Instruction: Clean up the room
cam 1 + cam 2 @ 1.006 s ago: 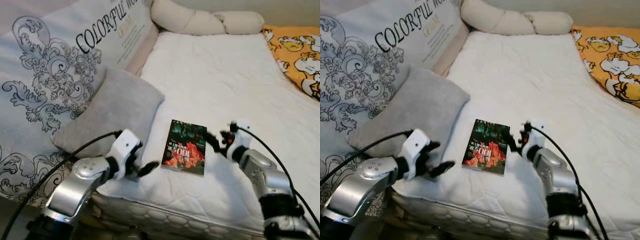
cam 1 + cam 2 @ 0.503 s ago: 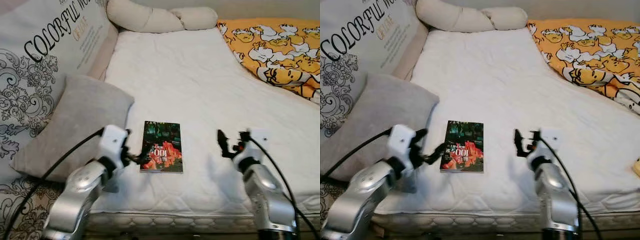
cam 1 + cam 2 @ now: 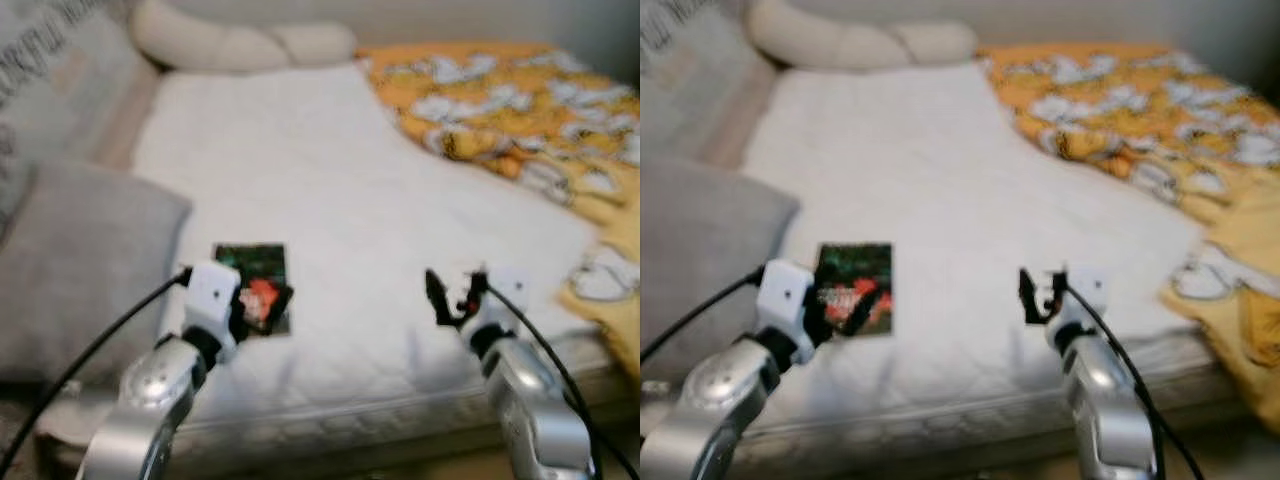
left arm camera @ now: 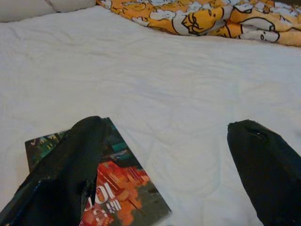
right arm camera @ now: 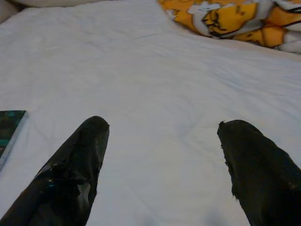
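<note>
A: Where are the claws?
B: Left claw (image 4: 164, 165) hangs wide open over the book (image 3: 252, 287), holding nothing. Right claw (image 5: 162, 165), at the book's 3 o'clock, gapes empty over the bed (image 3: 330, 180).
A: Farther off?
B: Grey pillow (image 3: 75, 260) at 9 o'clock, orange blanket (image 3: 500, 110) at 1 o'clock.

Both head views are smeared by motion blur: the print on the orange blanket (image 3: 500, 100) is soft and the book (image 3: 251, 287) cover unreadable. Light is even and soft, with faint shadows near the book. The wrist views are sharp (only the close black fingers (image 4: 66, 174) look soft).
</note>
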Controlling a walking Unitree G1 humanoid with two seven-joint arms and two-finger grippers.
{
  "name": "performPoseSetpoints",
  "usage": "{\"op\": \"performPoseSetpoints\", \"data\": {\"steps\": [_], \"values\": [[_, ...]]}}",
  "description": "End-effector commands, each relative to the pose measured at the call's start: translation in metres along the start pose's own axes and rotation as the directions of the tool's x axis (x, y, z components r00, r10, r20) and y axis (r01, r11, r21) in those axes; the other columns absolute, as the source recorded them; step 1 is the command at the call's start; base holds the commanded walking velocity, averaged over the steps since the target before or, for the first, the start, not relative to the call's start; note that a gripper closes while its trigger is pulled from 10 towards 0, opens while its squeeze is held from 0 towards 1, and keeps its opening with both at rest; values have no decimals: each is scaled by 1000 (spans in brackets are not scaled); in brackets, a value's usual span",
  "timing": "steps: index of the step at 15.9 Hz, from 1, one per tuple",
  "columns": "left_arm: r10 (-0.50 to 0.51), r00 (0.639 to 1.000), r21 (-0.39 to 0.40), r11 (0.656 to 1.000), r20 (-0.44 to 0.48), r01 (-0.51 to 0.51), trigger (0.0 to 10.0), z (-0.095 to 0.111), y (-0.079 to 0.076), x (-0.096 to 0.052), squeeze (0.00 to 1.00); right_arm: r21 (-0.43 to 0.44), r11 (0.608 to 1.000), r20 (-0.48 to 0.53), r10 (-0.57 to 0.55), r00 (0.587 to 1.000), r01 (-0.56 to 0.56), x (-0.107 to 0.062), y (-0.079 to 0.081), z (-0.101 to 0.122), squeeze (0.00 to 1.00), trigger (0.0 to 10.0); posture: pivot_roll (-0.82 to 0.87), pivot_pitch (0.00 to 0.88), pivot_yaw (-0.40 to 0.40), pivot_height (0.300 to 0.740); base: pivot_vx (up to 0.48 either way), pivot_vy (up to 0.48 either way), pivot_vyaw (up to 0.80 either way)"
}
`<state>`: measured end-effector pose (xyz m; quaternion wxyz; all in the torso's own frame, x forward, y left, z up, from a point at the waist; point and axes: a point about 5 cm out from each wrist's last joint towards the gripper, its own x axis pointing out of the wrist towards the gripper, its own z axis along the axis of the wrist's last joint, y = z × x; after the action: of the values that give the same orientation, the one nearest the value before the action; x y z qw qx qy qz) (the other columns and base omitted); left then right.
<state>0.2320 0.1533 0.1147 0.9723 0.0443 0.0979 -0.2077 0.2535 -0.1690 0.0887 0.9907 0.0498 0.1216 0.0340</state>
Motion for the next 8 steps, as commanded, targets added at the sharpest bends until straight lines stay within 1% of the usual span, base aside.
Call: {"op": "performPoseSetpoints", "data": {"steps": [1,5,6,8], "values": [[22,1000,12,1000,0,-22,10000,1,3,-1,0,-4,1000,10,28,1000,-28,1,8,4,0,10000,26,0,-1,740,0,-409,0],[47,999,15,999,2,-47,10000,3,7,4,0,-40,999,6,35,999,-35,0,10,5,0,10000,23,0,4,740,0,-412,0],[51,999,20,998,3,-51,10000,3,7,6,0,-90,996,13,28,1000,-27,0,11,5,0,10000,18,0,5,740,0,-409,0],[53,999,29,998,6,-54,10000,4,7,7,0,-82,996,8,27,1000,-27,0,11,5,0,10000,16,0,4,740,0,-412,0]]}}
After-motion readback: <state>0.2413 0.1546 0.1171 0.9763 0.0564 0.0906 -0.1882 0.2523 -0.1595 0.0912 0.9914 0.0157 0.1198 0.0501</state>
